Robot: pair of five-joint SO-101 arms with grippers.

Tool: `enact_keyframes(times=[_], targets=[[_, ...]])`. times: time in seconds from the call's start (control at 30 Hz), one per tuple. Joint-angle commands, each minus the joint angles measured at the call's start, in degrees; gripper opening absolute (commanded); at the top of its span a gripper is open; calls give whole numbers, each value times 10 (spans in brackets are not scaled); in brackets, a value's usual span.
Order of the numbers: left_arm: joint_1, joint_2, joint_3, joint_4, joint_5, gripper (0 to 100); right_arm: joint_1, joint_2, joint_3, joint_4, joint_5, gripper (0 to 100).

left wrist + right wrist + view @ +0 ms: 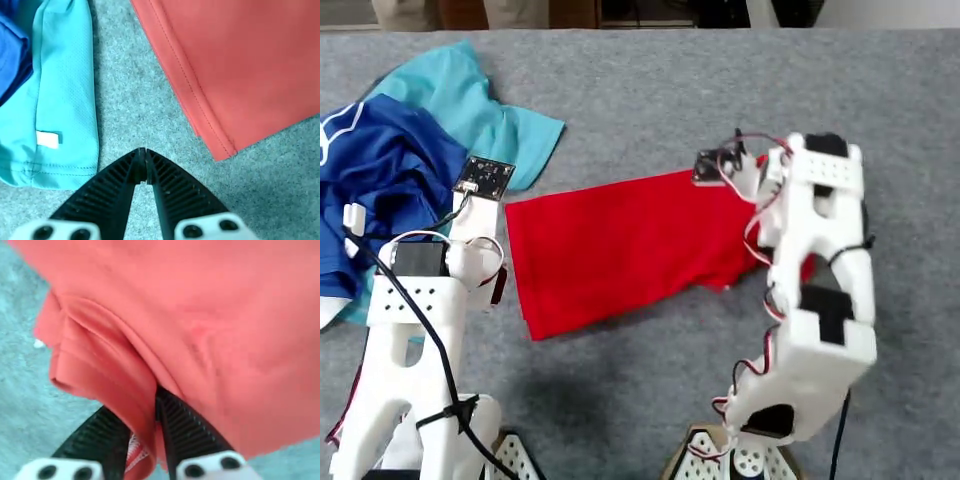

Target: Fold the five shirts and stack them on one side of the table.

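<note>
Grey table [670, 90]; two white arms based at the near edge.

Red shirt [620, 250]: lies about mid-table as a long flat band, lengthwise from left to right; its left hem is straight, and its right end is bunched under the right arm.

Right gripper [150, 410]: fingers clenched on a fold of the red shirt at that bunched end; cloth is pinched between both black pads and drapes over them.

Left gripper [143, 159]: fingers closed tip to tip with nothing between them; it hangs over bare table in the gap between the teal shirt [60, 100] and the near left corner of the red shirt; touching neither.

Teal shirt: toward the far left corner, one sleeve spread out toward the red shirt, only a narrow gap from it.

Blue shirt [380, 170]: crumpled along the left edge, lying on top of the teal one.
</note>
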Motion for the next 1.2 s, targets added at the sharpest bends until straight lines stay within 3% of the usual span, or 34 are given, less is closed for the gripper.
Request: enact_keyframes(times=[0.0,0.5,0.73,0.83,1.0,1.17], targets=[[0,1,-6,4,-6,20,-32,47,-126,26,-7,1],[1,1,-6,4,-6,20,-98,278,-485,30,-99,10],[1,1,-6,4,-6,20,-109,283,-519,32,-162,268],[1,1,-5,4,-6,20,-109,272,-519,60,-160,312],[1,1,-5,4,-6,20,-100,228,-538,129,-164,214],[1,1,-4,4,-6,20,-70,186,-571,187,-260,19]])
